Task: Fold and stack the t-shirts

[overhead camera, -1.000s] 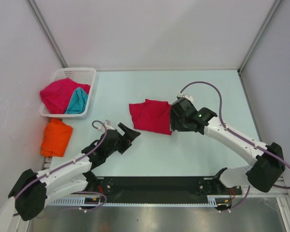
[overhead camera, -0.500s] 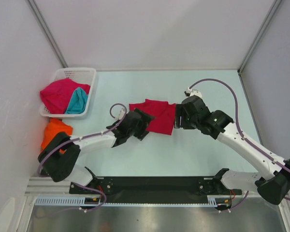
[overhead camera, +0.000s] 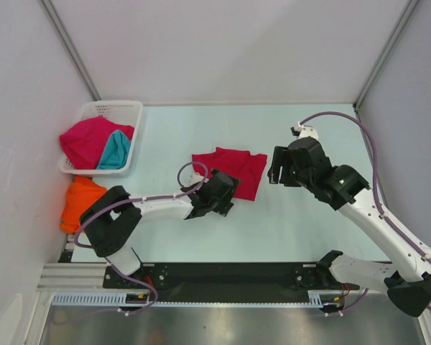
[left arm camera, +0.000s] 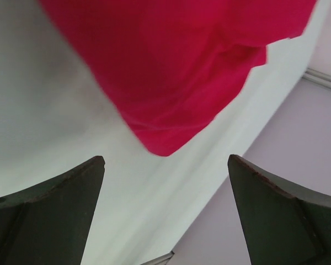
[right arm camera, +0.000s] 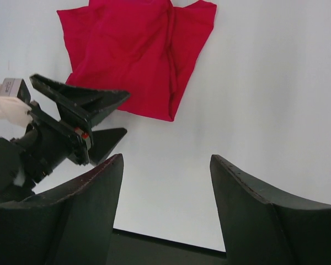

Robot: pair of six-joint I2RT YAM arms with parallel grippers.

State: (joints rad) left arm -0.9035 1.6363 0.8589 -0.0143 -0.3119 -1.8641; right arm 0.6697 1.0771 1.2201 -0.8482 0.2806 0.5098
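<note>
- My left gripper (overhead camera: 225,195), spread wide, has swung in to the crimson t-shirt (overhead camera: 233,169)'s near corner.
- My right gripper (overhead camera: 276,167), also spread, has backed off it, so another fold looks due.

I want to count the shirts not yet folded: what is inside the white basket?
Inside the white basket lie a bunched crimson-red t-shirt and a teal t-shirt beside it. Anything beneath these two is covered and cannot be seen.

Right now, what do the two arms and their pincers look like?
The left arm and right arm have white shells between black joints; a purple cable loops along each. The left pincer and right pincer have dark, wedge-shaped fingers.
</note>
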